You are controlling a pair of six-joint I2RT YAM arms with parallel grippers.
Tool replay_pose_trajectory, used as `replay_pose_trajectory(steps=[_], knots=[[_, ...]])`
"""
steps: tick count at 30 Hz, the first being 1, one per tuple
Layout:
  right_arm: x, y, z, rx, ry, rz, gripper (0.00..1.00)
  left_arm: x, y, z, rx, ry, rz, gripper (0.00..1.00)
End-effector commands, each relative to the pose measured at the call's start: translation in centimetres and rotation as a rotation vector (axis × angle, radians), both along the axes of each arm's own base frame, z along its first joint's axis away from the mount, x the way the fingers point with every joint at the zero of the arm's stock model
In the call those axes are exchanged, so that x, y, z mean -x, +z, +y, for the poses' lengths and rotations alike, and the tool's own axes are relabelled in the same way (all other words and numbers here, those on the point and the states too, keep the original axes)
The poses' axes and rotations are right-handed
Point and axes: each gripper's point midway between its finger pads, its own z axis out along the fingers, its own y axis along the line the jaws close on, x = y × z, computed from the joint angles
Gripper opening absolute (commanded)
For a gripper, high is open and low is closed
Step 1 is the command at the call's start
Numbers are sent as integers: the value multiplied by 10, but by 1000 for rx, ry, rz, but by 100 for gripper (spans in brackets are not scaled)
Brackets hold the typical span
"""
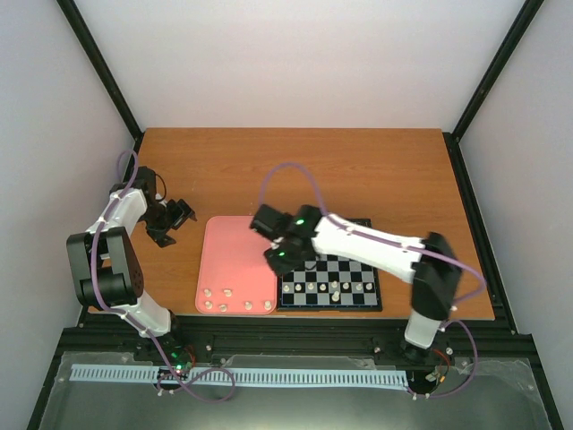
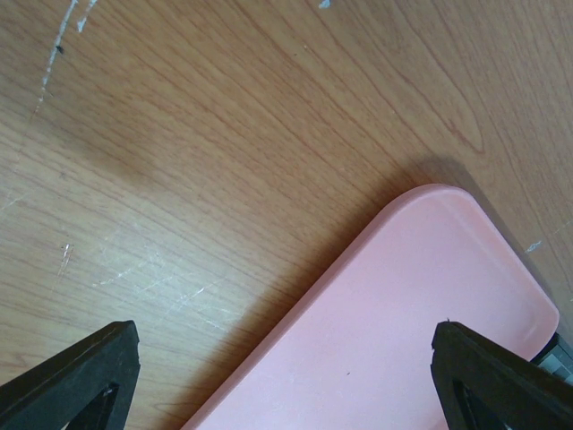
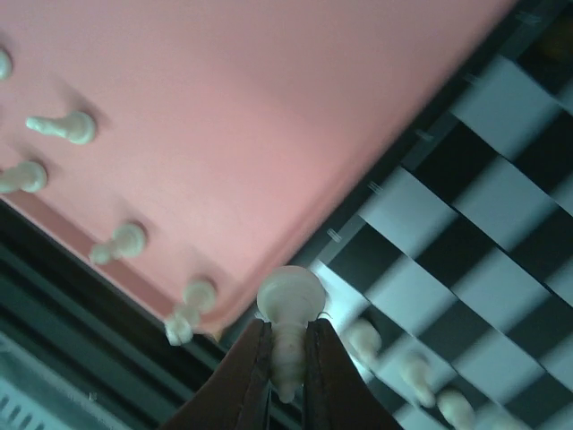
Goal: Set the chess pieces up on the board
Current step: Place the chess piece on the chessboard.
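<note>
Right wrist shows the right gripper (image 3: 288,345) pinching 1 cream piece (image 3: 289,296) above the board (image 3: 515,112)'s left edge; lower it upright, release gently.

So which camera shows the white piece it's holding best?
Right wrist: the white piece sits close up, pinched in the right gripper. In the top view it is too small to find. Left wrist shows only the pink tray and table.
</note>
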Motion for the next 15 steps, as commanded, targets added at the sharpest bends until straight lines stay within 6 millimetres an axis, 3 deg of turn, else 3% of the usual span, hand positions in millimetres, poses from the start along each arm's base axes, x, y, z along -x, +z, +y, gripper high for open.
replay_pose_trajectory(steps=[1, 3, 6, 10, 15], knots=[[7, 12, -69, 48, -165, 20, 3, -7, 14, 1, 7, 9, -42, 100], [22, 10, -106, 77, -215, 56, 3, -7, 14, 0, 9, 9, -41, 100], [40, 7, -142, 88, -286, 102, 3, -7, 14, 1, 9, 9, -41, 100], [58, -1, -165, 107, -334, 144, 3, -8, 13, 1, 9, 9, -38, 100], [69, -13, -179, 145, -360, 175, 3, -8, 9, 1, 13, 10, -28, 100]])
